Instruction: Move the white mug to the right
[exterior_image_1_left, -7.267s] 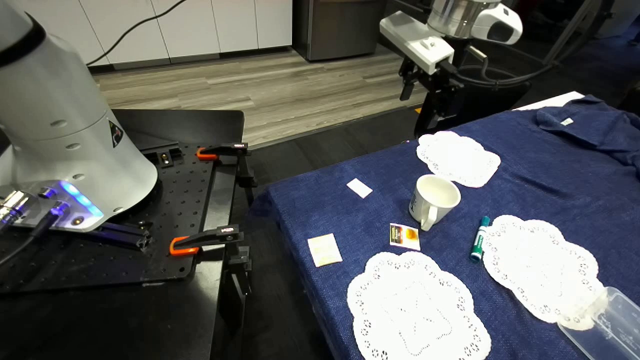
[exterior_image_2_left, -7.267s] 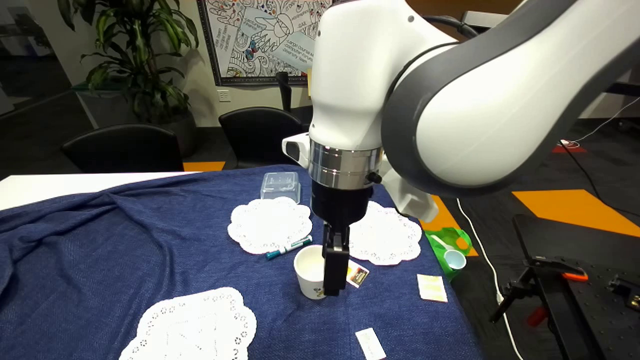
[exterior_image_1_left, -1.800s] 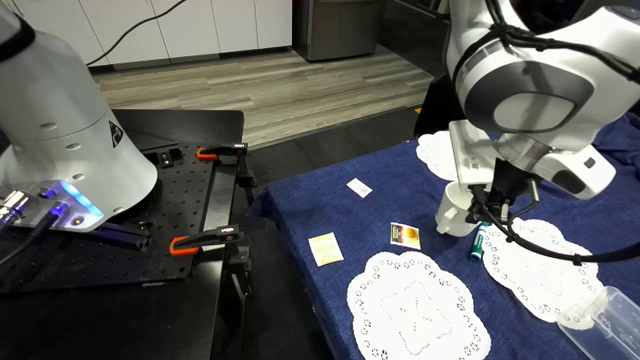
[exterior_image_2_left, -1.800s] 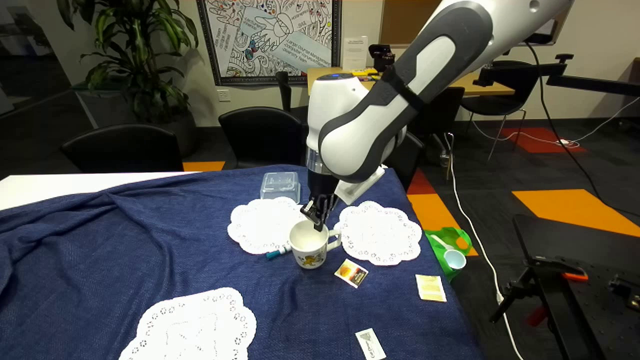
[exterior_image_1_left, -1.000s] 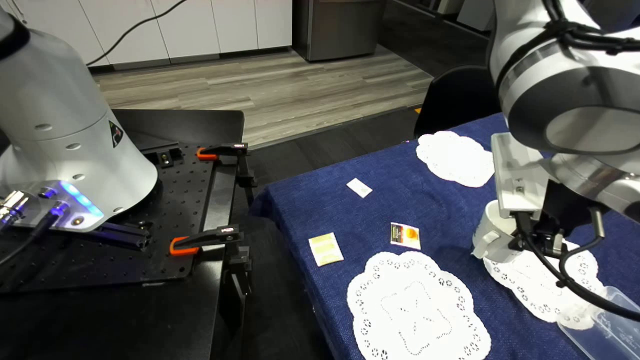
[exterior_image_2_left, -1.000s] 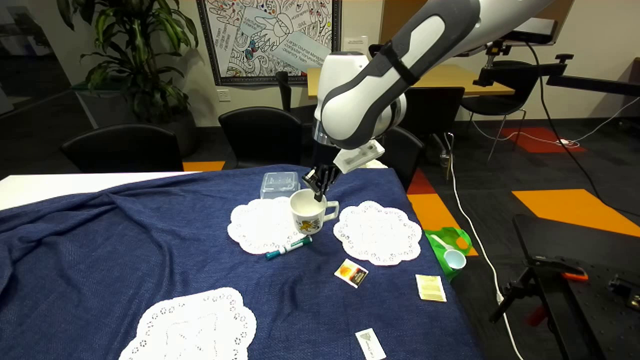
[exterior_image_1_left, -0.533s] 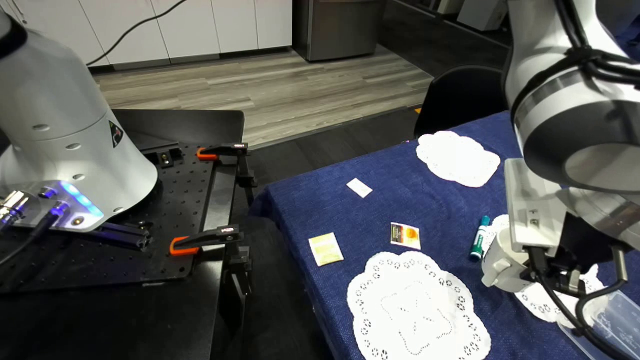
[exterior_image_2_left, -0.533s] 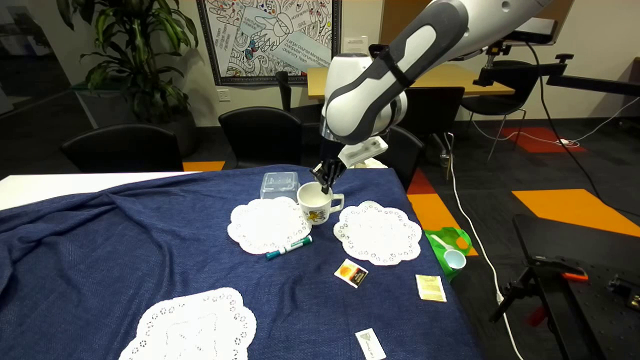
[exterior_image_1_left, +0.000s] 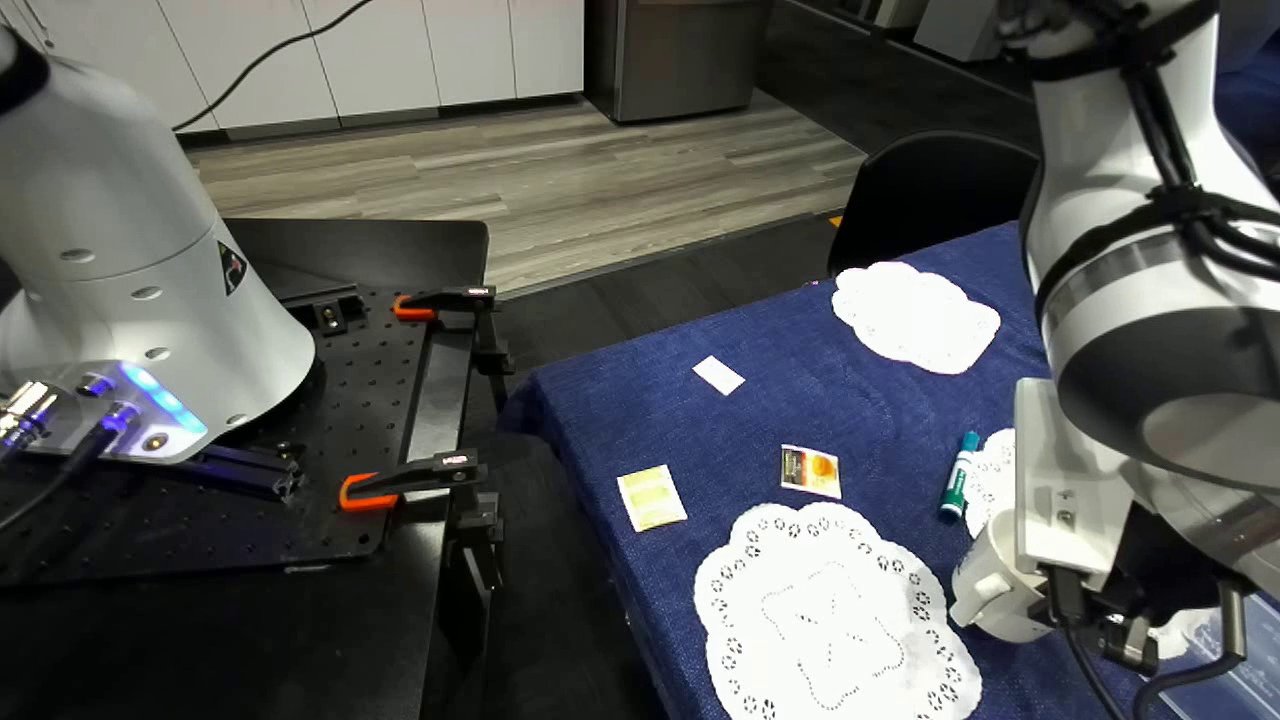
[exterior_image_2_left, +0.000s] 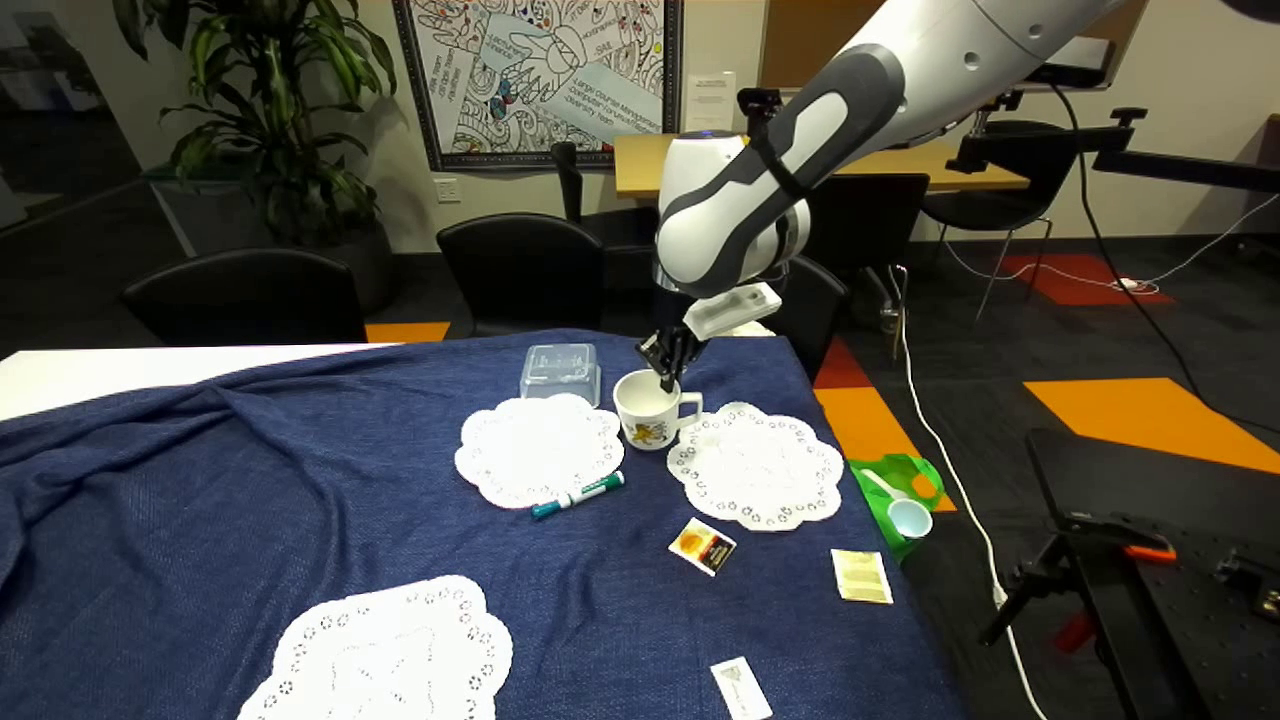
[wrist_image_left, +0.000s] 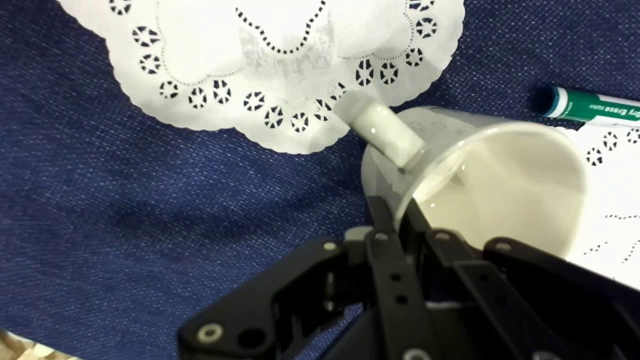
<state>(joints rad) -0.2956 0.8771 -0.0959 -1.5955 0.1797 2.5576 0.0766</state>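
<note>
The white mug (exterior_image_2_left: 636, 425) hangs from or rests in my gripper (wrist_image_left: 398, 214), which is shut on its rim. In the wrist view, one finger (wrist_image_left: 381, 212) lies outside the mug wall and the other inside the white mug (wrist_image_left: 520, 185). Its handle (wrist_image_left: 387, 134) points toward a doily's scalloped edge. In an exterior view the white mug (exterior_image_1_left: 990, 590) looks tilted, with my gripper's fingers mostly hidden behind it and the wrist camera. Seen from across the table, it is between two doilies, the handle over the edge of one. Whether its base touches the cloth I cannot tell.
Lace doilies (exterior_image_2_left: 540, 452) (exterior_image_2_left: 755, 468) flank the mug, and another doily (exterior_image_2_left: 400, 660) lies farther off. A green marker (exterior_image_2_left: 578, 496), a clear plastic box (exterior_image_2_left: 560, 372), a tea packet (exterior_image_2_left: 703, 546) and other small packets (exterior_image_2_left: 862, 576) lie on the blue cloth (exterior_image_2_left: 640, 640).
The mug, gripped at the rim, has travelled from beside the marker past one doily's edge toward another doily. Several seconds ago it stood on the cloth with the gripper apart in an exterior view.
</note>
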